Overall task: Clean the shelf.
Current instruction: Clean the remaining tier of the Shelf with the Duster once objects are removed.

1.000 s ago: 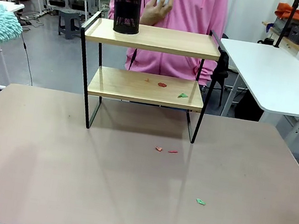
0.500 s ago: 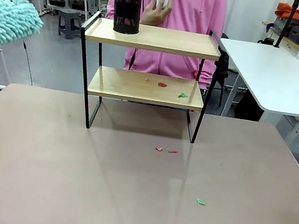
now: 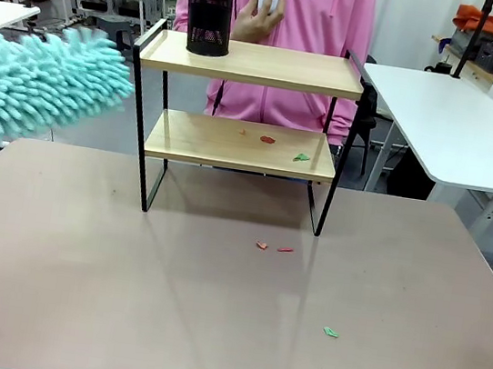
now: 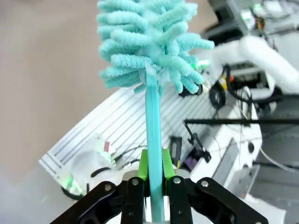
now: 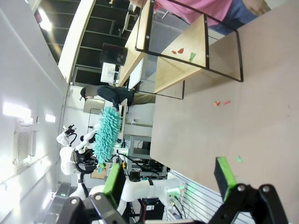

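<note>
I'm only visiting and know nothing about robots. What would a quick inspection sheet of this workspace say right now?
Surface: brown table, carrying the shelf and a few scraps.
Job's things: shelf upright at the far side; fluffy teal duster in the air to its left, not touching it.
Clutter: black mesh cup on the top board; red and green paper scraps on the lower board; loose scraps on the table in front.
Grippers: left gripper shut on the duster's handle; right gripper open, holding nothing.
Cables: black cables near the robot's base.
Surroundings: person in a pink top behind the shelf; white table to the right.
</note>
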You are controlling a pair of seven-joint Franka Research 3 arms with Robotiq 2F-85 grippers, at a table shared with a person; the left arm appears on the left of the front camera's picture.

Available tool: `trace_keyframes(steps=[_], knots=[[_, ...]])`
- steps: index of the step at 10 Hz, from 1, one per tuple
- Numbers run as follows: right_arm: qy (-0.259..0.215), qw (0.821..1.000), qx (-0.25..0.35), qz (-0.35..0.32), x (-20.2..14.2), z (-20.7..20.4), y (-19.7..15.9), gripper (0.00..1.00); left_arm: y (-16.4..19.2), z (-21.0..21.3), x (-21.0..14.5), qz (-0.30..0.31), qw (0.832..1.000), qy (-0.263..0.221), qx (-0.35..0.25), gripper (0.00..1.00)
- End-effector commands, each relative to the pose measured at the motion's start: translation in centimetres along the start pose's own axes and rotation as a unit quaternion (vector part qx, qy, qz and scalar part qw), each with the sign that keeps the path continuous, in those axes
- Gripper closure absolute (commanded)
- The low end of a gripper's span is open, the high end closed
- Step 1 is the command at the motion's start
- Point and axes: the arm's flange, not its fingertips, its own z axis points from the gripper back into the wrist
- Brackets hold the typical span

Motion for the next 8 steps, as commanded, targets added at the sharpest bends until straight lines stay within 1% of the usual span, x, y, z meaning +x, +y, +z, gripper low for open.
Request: trace_keyframes(steps=[1,2,4,5,6,7,8], knots=[[-0.007,1.0,0.013,0.013,0.2,-0.2,0.1,0.0,0.5,-1.8,2.5,-0.039,0.998,0.053,0.005,0.88],[-0.007,1.0,0.013,0.013,0.2,-0.2,0.1,0.0,0.2,-3.1,3.7,-0.042,0.996,0.074,-0.001,0.88],[-0.007,1.0,0.013,0.013,0.2,-0.2,0.1,0.0,-0.1,-6.4,6.3,-0.033,0.996,0.082,0.016,0.88],[-0.007,1.0,0.013,0.013,0.2,-0.2,0.1,0.0,-0.4,-8.2,7.6,-0.019,0.998,0.062,0.018,0.88],[-0.007,1.0,0.013,0.013,0.2,-0.2,0.1,0.0,-0.6,-10.1,9.1,-0.003,0.999,0.033,0.038,0.88],[-0.007,1.0,0.013,0.013,0.2,-0.2,0.1,0.0,-0.7,-11.9,10.4,0.007,0.998,0.023,0.053,0.88],[-0.007,1.0,0.013,0.013,0.2,-0.2,0.1,0.0,-0.7,-14.1,12.0,0.026,0.997,0.03,0.062,0.88]])
